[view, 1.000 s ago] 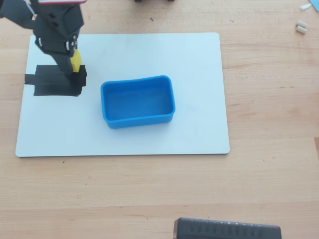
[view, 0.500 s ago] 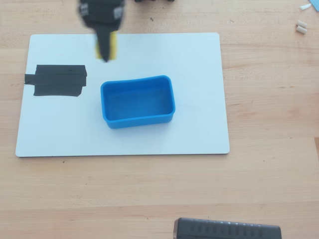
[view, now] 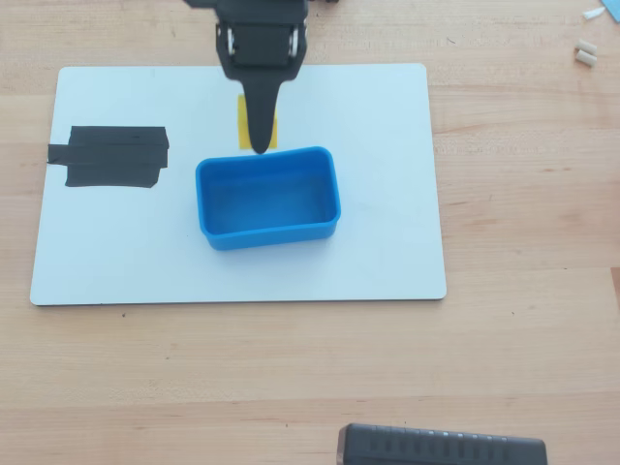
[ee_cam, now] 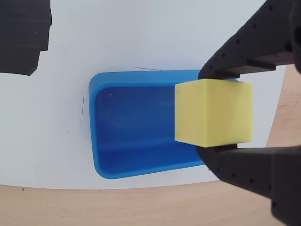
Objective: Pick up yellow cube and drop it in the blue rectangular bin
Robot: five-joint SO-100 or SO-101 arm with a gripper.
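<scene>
The yellow cube point(ee_cam: 214, 112) is held between my black fingers point(ee_cam: 244, 52) in the wrist view, hanging in the air over one end of the blue rectangular bin point(ee_cam: 136, 125). In the overhead view the cube point(view: 245, 128) shows as a yellow patch mostly hidden under my gripper point(view: 260, 136), just beyond the far rim of the bin point(view: 268, 197). The bin is empty and stands on the white board point(view: 368, 194). The gripper is shut on the cube.
Black tape patches point(view: 111, 155) lie on the board's left part. A dark object point(view: 441, 448) sits at the near table edge. Small white bits point(view: 585, 53) lie at the far right on the wooden table point(view: 523, 368).
</scene>
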